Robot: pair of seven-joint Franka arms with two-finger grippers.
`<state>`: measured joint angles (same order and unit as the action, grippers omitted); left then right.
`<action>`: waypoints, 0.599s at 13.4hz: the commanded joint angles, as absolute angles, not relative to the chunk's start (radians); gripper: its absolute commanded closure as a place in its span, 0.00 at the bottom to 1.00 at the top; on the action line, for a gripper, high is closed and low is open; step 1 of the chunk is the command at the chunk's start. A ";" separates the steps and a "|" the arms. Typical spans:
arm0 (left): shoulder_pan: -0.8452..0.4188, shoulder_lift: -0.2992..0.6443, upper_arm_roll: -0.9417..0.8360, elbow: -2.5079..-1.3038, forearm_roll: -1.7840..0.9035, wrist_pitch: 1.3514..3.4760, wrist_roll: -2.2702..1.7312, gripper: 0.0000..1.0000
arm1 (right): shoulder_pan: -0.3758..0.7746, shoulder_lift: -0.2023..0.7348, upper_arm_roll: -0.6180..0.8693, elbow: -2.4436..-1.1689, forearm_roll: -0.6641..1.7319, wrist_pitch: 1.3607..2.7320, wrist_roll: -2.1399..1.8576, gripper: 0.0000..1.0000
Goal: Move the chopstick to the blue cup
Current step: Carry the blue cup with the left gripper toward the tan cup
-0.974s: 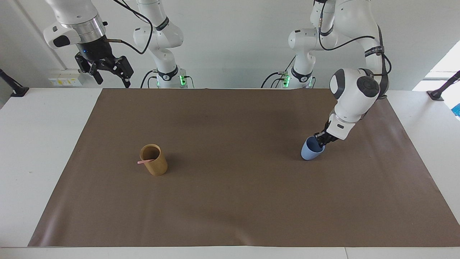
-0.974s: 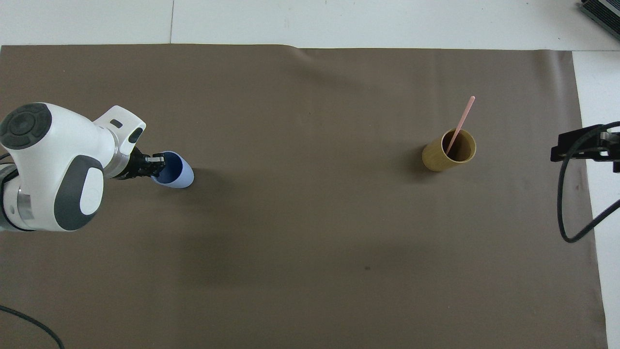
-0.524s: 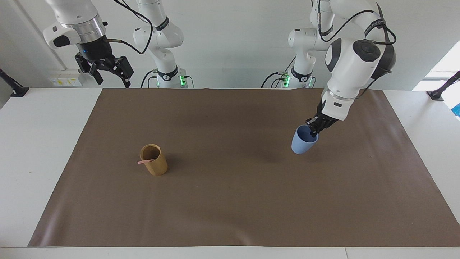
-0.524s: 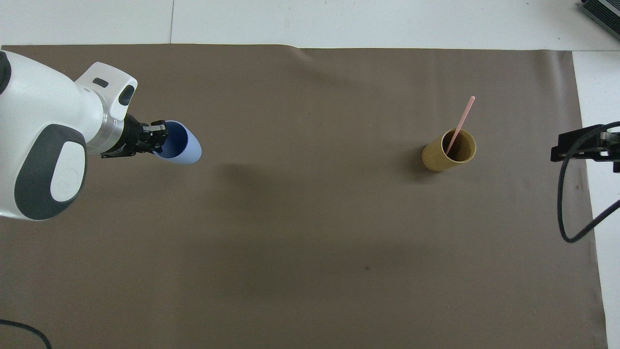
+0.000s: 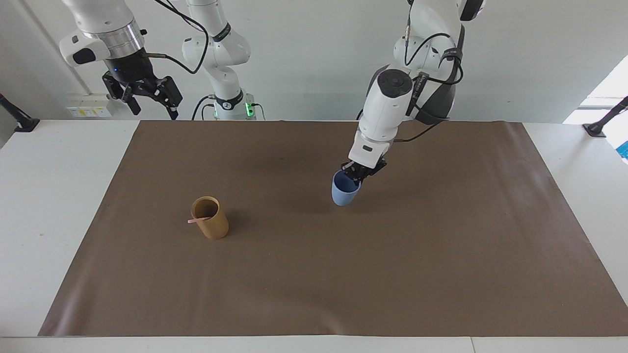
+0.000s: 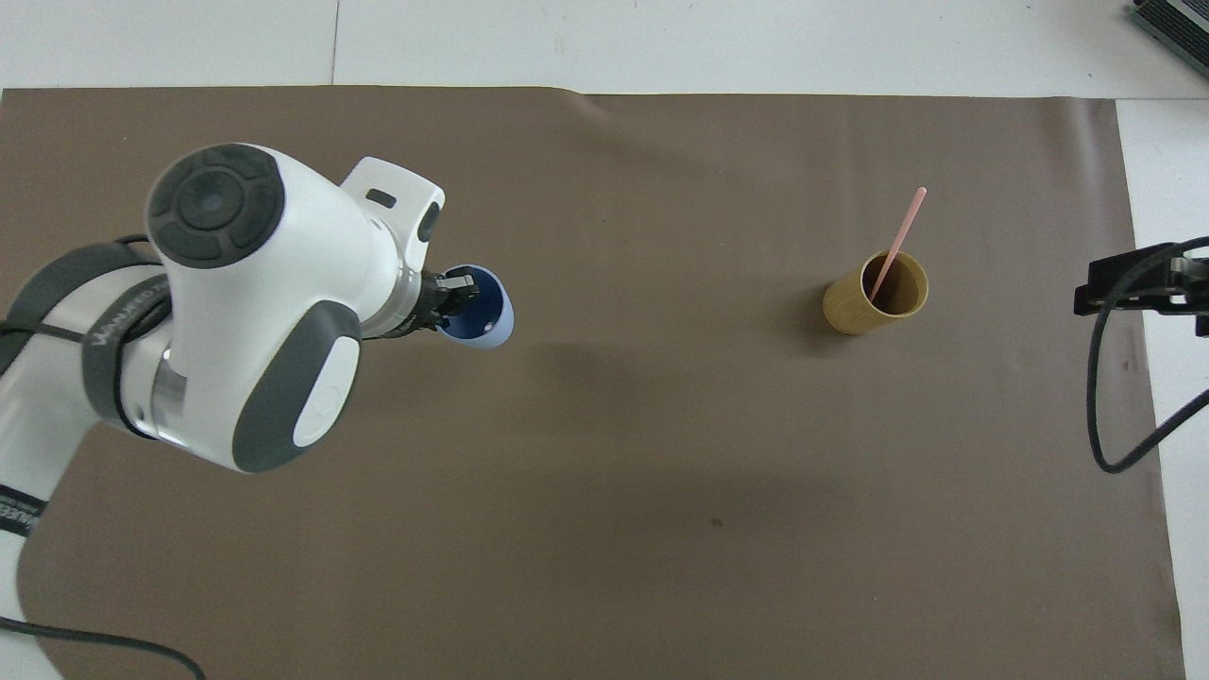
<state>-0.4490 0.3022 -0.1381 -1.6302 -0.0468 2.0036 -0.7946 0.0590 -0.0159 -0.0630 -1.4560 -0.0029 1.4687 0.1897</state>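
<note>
1. The left end effector (image 5: 356,172) is clenched on the rim of the blue cup (image 5: 343,191), one finger inside the mouth, and holds the cup over the middle of the brown mat (image 5: 314,274).
2. The cup looks clear of the mat and tilted, its mouth tipped slightly away from the robots.
3. To do this step well, I judge, level the cup before lowering it, set it upright near the tan holder (image 5: 210,218), and release only once its base rests flat.
4. The chopstick (image 6: 897,244) stands in the tan holder toward the right arm's end of the counter, its long axis leaning away from the robots, free tip uppermost.
5. The right end effector (image 5: 147,98) waits with fingers spread, raised high over the mat's right side.
</note>
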 commanded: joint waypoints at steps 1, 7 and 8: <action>-0.460 0.328 -0.121 -1.600 -0.032 2.037 -0.802 1.00 | 0.051 -0.031 -0.060 -1.477 -0.002 1.482 0.175 0.00; -0.511 0.388 -0.120 -1.601 0.057 2.080 -0.819 1.00 | 0.054 -0.035 -0.060 -1.477 -0.002 1.448 0.172 0.00; -0.512 0.391 -0.120 -1.609 0.057 2.100 -0.821 1.00 | 0.049 -0.034 -0.060 -1.477 -0.002 1.451 0.166 0.00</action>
<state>-0.4912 0.3739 -0.1359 -1.6173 0.0271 2.0642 -0.7985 0.0592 -0.0161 -0.0626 -1.4561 -0.0029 1.4521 0.1896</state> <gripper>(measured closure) 0.956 0.000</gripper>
